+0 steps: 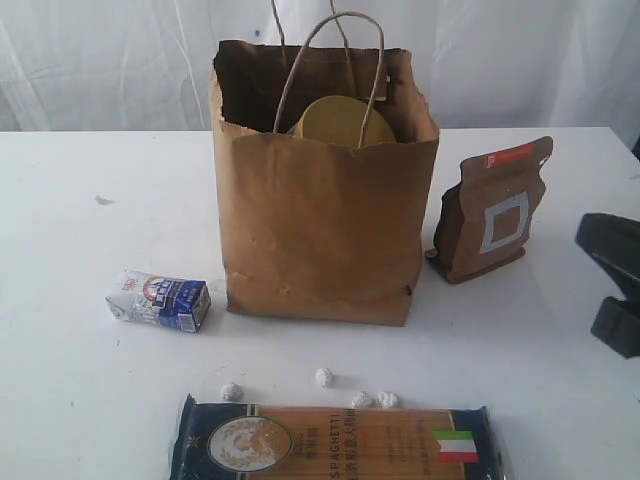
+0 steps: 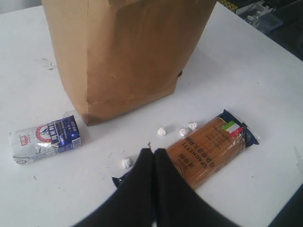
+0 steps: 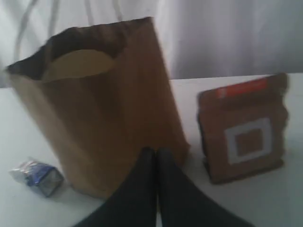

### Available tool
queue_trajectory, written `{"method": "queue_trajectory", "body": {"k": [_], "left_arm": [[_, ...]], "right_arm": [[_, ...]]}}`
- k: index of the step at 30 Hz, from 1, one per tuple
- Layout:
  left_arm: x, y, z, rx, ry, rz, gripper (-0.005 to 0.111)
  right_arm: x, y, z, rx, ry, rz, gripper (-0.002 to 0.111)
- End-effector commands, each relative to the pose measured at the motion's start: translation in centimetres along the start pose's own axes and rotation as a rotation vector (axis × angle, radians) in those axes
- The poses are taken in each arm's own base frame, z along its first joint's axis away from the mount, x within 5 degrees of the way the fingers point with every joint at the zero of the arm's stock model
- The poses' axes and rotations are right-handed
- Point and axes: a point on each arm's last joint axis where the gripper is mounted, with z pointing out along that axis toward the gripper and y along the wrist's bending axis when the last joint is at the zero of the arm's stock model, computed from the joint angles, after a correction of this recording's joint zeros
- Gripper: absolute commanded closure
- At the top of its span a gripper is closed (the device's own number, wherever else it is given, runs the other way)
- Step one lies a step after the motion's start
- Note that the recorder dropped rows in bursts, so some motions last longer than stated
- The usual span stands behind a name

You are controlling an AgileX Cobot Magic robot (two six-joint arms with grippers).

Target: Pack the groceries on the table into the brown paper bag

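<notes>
- So, left gripper [image 2: 152,158] and right gripper [image 3: 156,158] both had jaws pressed together, empty.
- Brown paper bag [image 1: 320,230] stood mid table [image 1: 70,230]; blue spaghetti packet [image 1: 340,445] lay along its front edge.
- Opening wide first, then gripping the packet crosswise, looked smartest.

The left end effector [image 2: 151,152] is matte black: two smooth fingers [image 2: 135,189] that taper to blunt tips, a thin dark seam between them. The right end effector [image 3: 154,152] looks alike, black and wedge-shaped. The right arm [image 1: 608,245] shows as black angular blocks.
</notes>
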Motion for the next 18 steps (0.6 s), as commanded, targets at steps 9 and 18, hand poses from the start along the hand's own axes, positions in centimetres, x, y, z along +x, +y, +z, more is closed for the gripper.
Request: {"method": "queue_trajectory", "body": {"k": [9,18], "left_arm": [[0.3,-0.5,-0.6,0.039,-0.024,-0.024,0.107],[0.4,-0.4,-0.6,0.035,-0.019,-0.023,0.107]], "right_arm": [[5.0,-2.4,-0.2,0.175,0.097,0.035,0.108],[5.2,-2.5,-0.2,0.177,0.102,0.052,0.108]]}}
